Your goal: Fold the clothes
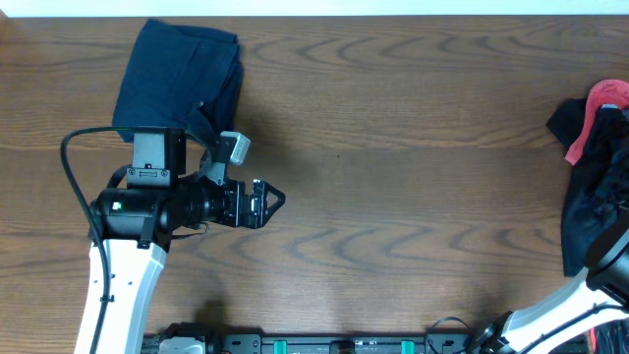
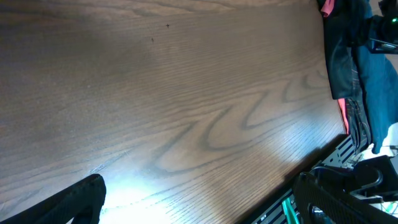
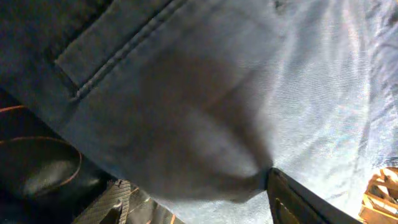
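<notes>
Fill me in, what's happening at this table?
One navy garment lies folded at the far left of the table. The left gripper hangs open over bare wood, holding nothing. The right arm reaches into the heap of unfolded clothes at the right edge. The right gripper is close against blue fabric, but a grip cannot be confirmed.

Overhead looks straight down. Left wrist, high over the table [image 2: 186, 93], faces the right pile [image 2: 360, 68]; right wrist hugs cloth [image 3: 217, 93].
</notes>
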Controlling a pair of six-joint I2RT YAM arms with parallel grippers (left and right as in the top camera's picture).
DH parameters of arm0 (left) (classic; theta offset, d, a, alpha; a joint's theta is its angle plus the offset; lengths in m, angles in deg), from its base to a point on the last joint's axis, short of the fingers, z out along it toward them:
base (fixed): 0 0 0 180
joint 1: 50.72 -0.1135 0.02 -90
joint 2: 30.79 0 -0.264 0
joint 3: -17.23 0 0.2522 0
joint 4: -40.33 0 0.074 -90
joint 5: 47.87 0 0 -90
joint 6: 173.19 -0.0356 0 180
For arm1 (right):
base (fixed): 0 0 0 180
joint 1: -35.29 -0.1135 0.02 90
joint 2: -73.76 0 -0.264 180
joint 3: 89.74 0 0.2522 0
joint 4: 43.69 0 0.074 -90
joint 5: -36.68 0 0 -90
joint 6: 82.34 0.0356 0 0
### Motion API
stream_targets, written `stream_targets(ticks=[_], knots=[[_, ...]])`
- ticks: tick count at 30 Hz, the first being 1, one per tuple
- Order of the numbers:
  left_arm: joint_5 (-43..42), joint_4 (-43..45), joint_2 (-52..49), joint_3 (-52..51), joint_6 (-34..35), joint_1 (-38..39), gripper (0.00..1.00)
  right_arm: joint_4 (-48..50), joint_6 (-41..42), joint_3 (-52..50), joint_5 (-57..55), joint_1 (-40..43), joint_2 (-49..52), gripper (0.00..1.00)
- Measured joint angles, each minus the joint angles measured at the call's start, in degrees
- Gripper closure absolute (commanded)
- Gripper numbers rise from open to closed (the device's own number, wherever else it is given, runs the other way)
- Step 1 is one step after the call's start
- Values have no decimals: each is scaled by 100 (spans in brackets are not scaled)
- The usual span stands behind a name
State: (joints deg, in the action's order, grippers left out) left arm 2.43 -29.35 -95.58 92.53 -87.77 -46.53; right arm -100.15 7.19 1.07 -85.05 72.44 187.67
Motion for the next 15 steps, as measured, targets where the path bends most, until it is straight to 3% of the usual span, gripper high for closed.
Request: stream_targets(ticks=[3,6,7,9,15], knots=[[0,0,0,0,0,0,2,42,0,0,-2,-9,9,29],[0,0,0,0,0,0,2,55,2,0,-70,-15,33,36],[0,0,-2,0,0,0,2,52,11,0,-116,-15,48,43],[0,0,-4,0,-7,0,2,46,66,0,-186,-15,79,74],[0,0,-4,0,-22,0,2,-24,348,17,-188,-17,85,99]])
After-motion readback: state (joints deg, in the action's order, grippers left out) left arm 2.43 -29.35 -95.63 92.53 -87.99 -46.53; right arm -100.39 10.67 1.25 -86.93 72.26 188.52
